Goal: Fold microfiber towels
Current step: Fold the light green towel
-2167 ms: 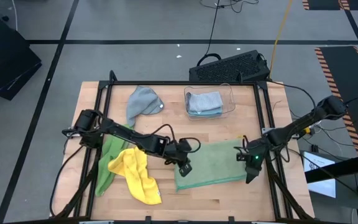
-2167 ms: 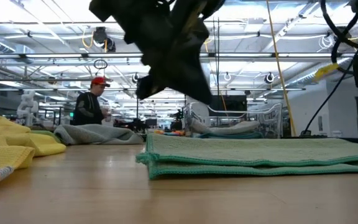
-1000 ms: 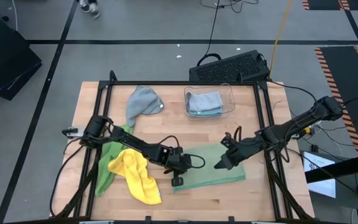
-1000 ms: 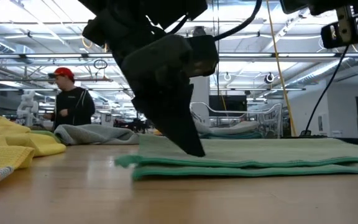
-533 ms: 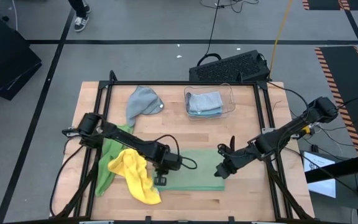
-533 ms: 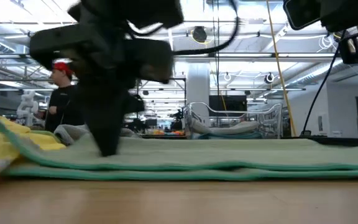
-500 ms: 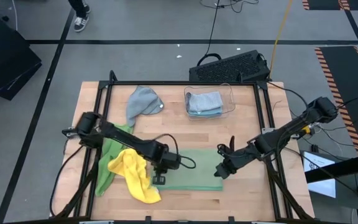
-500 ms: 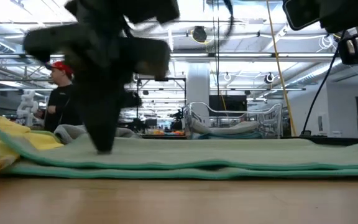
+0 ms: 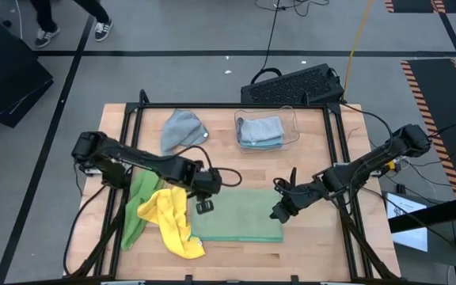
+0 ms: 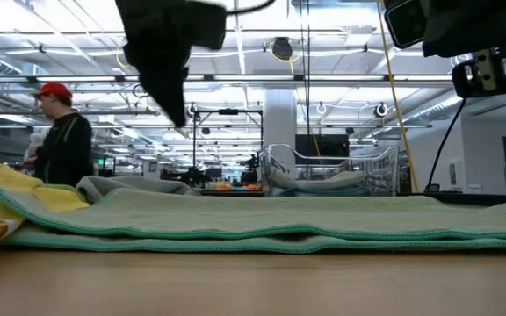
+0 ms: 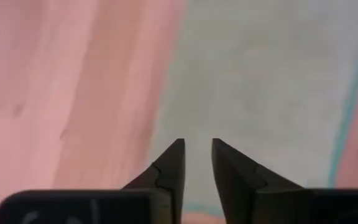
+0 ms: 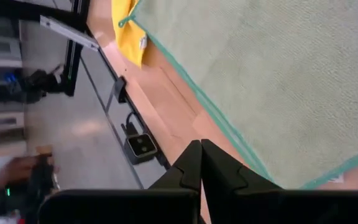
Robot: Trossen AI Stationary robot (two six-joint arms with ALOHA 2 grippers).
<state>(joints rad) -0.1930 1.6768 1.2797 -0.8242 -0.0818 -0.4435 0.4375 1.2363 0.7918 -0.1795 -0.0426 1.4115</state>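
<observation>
The sage green towel [image 9: 237, 215] lies folded in two layers [image 10: 323, 224] on the table's near middle. Its left end rides up on the crumpled yellow towel [image 9: 171, 222]. My left gripper [image 9: 204, 207] hangs open above the sage towel's far left corner, fingertips a little apart [image 11: 197, 143], clear of the cloth [image 10: 174, 105]. My right gripper [image 9: 278, 212] is shut [image 12: 201, 144] and hovers above the sage towel's right edge, touching nothing. A bright green towel [image 9: 137, 210] lies under the yellow one.
A grey towel [image 9: 182, 128] lies at the far left of the table. A clear bin [image 9: 291, 119] at the far middle holds folded towels [image 9: 260, 131]. Bare wood shows between the bin and the sage towel. A person [image 10: 60, 140] stands in the room behind.
My left gripper has slid the sage towel toward the table's left edge until its left end rode up on the yellow towel. It has then risen clear of the cloth and drawn toward the far edge. The towel stays flat and folded.
</observation>
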